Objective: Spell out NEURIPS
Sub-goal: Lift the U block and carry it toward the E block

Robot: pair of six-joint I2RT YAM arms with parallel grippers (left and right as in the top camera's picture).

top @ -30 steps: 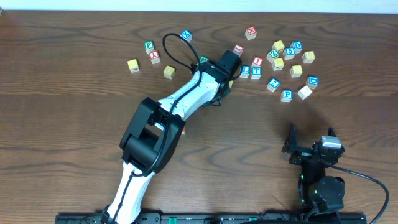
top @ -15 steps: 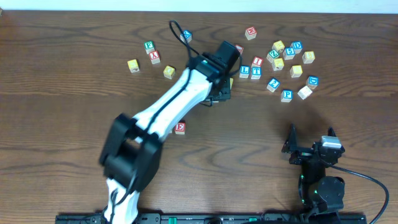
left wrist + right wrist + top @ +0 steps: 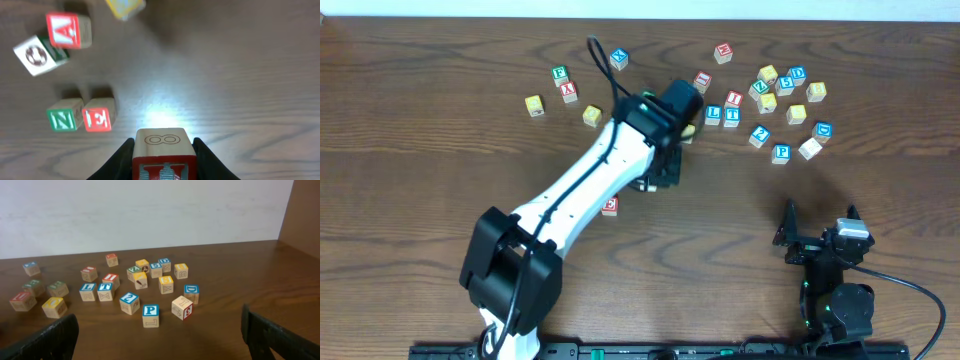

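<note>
Since one second ago, the left arm (image 3: 582, 190) is swung: its elbow is carried toward 7 o'clock, and the E cube (image 3: 610, 205), mostly covered by the arm before, is now uncovered on the table (image 3: 440, 180).

From overhead, the fingers of this arm are hidden under the wrist, so their state cannot be told there. By the left wrist view it is settled: the left gripper (image 3: 164, 150) is clamped on the held cube (image 3: 164, 142), one dark finger pressed on each side. On its top face an oval drawing is seen; its red letter is cut by the lower edge and is not read with certainty. At 10 o'clock from it, the N cube (image 3: 65, 120) and the E cube are placed touching, side by side. The N cube is not found in the overhead view, being under the arm.

The right gripper (image 3: 820, 225) is kept at 4 o'clock of the table, its fingers (image 3: 45, 340) spread wide apart with nothing between them. Only in its wrist view is the far cluster read clearly: the P cube (image 3: 150, 312) is nearest, and the I cube (image 3: 111, 277) is found at 10 o'clock from it.
</note>
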